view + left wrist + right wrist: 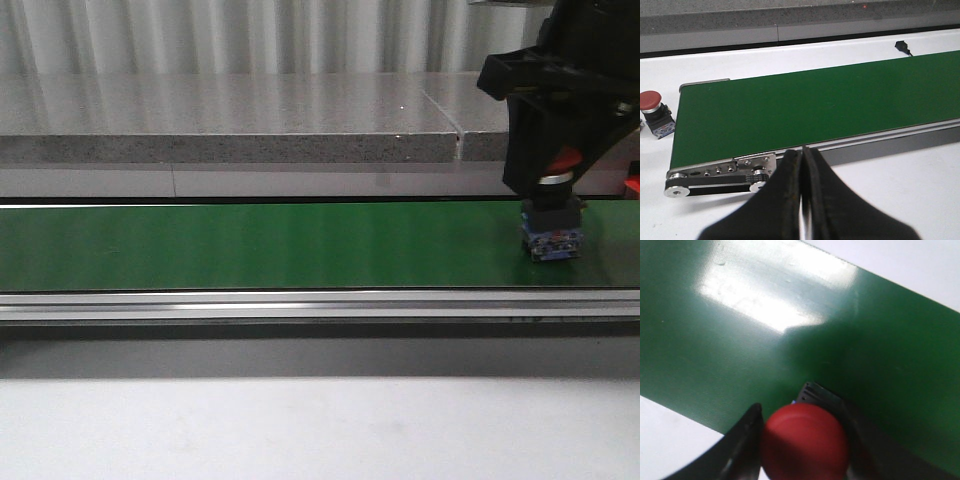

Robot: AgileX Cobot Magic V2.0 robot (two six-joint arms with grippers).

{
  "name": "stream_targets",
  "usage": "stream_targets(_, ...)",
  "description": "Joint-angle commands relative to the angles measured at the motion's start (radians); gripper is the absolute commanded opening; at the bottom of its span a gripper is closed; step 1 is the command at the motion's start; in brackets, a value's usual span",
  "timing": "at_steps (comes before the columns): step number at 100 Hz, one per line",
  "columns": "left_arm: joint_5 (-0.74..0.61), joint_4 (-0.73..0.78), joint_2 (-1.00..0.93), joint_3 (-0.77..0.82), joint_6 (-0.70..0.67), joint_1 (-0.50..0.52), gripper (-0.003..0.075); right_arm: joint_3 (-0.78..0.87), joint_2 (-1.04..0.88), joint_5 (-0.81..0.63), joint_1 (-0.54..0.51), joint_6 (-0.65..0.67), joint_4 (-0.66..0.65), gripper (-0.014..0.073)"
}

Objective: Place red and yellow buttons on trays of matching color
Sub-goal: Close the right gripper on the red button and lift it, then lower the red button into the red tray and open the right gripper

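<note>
We have our right gripper down at the far right end of the green conveyor belt, its fingers closed on either side of the red button's cap; the button's base looks to be touching the belt. The grip sits high on a rounded head, so the button could tilt or slip out as we lift. Our left gripper hangs with jaws pressed together, holding nothing. A second red button stands off the belt's left end. Only the edge of one tray shows, so we could drop it in the wrong one.
</note>
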Motion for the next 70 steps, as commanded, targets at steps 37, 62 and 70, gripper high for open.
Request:
stream_targets(37, -0.067, -0.007, 0.008, -0.028, -0.008, -0.004, -0.0021, -0.032, -0.197, 0.004, -0.186, 0.219, -0.062, 0.0096)
stream_targets(62, -0.067, -0.007, 0.008, -0.028, -0.008, -0.004, -0.0021, -0.032, -0.222, 0.008, -0.401, 0.219, -0.068, 0.0096)
stream_targets(70, -0.067, -0.007, 0.008, -0.028, -0.008, -0.004, -0.0021, -0.031, -0.22, 0.005, -0.462, 0.219, -0.068, 0.0096)
